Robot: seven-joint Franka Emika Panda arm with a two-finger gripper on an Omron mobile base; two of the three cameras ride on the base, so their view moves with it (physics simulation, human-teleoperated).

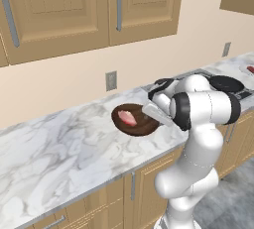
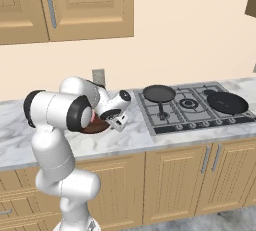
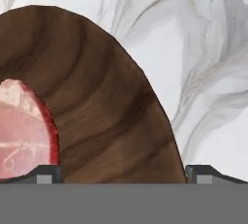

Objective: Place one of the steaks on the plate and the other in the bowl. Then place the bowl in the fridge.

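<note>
Tool: tool (image 3: 124,173) hangs close over the bowl's rim, jaws spread wide with the near wall of the bowl between the tips; nothing is gripped.
Bowl: dark brown wooden bowl (image 1: 144,124) sits on the marble table (image 1: 54,148), left of the hob, partly hidden behind the arm in the right base view (image 2: 95,126).
Steak in bowl: pale pink steak (image 1: 127,118) lies inside the bowl; in the hand view it shows at the left edge with a red rim (image 3: 22,131).
Other steak: a red patch (image 1: 250,69) at the far right edge of the table, too small to tell more.
Hob: two black frying pans (image 2: 159,94) rest on the burners.
Wall: a grey socket (image 1: 111,80) above the table.
</note>
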